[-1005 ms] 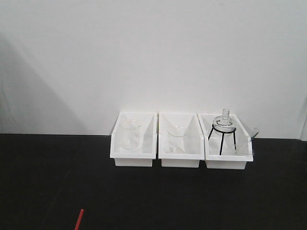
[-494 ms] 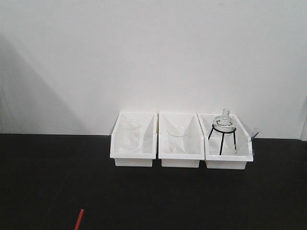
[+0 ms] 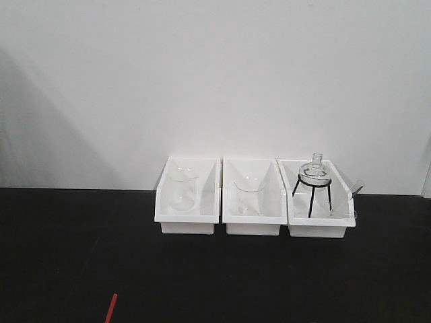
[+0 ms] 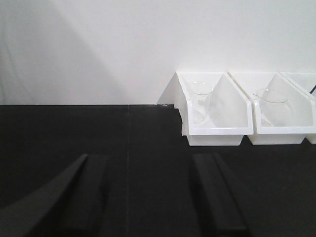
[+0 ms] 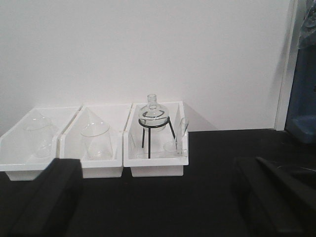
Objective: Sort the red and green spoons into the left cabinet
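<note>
At the front view's lower left edge, the red spoon (image 3: 110, 308) lies on the black table (image 3: 283, 276), only its handle end showing. The left jaws stand apart above the table, three white bins (image 3: 253, 202) beyond; the right jaws likewise. How the spoon lies to either pair cannot be told.

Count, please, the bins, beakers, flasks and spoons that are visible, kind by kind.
White bins: 3
Glass beakers: 2
Round flask: 1
Red spoon: 1 (only part of its handle shows)
Total: 7
</note>
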Robot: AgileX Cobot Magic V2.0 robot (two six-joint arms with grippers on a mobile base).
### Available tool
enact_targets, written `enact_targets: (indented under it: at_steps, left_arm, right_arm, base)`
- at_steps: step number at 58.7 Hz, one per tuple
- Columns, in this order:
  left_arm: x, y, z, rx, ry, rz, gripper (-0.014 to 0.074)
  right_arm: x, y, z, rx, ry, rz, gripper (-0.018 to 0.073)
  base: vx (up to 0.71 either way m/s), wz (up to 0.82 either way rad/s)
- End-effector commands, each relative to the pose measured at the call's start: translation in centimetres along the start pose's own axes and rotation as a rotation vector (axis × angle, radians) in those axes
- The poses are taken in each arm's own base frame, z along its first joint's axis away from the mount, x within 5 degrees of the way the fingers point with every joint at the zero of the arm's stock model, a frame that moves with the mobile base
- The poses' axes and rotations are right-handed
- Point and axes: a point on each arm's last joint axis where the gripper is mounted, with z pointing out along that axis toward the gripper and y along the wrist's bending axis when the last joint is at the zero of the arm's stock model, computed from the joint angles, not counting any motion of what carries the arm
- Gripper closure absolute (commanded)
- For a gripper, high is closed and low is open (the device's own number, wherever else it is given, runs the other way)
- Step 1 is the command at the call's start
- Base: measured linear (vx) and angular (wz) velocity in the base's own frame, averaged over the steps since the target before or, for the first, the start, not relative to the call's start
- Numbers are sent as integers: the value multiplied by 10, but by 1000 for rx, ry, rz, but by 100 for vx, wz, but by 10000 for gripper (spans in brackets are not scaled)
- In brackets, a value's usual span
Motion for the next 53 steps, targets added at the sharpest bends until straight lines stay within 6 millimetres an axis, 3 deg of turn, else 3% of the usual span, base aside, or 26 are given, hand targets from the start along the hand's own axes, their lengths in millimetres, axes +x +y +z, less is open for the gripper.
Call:
enact_targets:
  at_steps: [1,14,20,30,41,53]
  left_arm:
    - [-21,-1,-4,6,-129,0,-20]
    - [-21,-1,-4,6,-128,-8,-26]
    - [-21,-1,-4,7,-124,-15,-6]
    - [-19,-1,-4,7,-112,-17,35]
    - [-15,-1,-3,7,-67,-17,66]
    - [-15,-1,-3,7,-62,-17,74]
  right_arm:
    - [-19,1,-3,-2,-114,-13,-168]
    - [-20,1,-3,-10,-152,65,-132]
    - [-7,-1,0,-5,-222,72,-99]
    - [48,-2,4,-35,-280,122,-36]
    - [124,21,-6,-286,-251,38,3]
    - [164,23,-4,-319,-157,69,5]
  base:
    - [0,0]
    - [0,0]
    - [0,0]
    - [0,0]
    - [0,0]
    - [0,0]
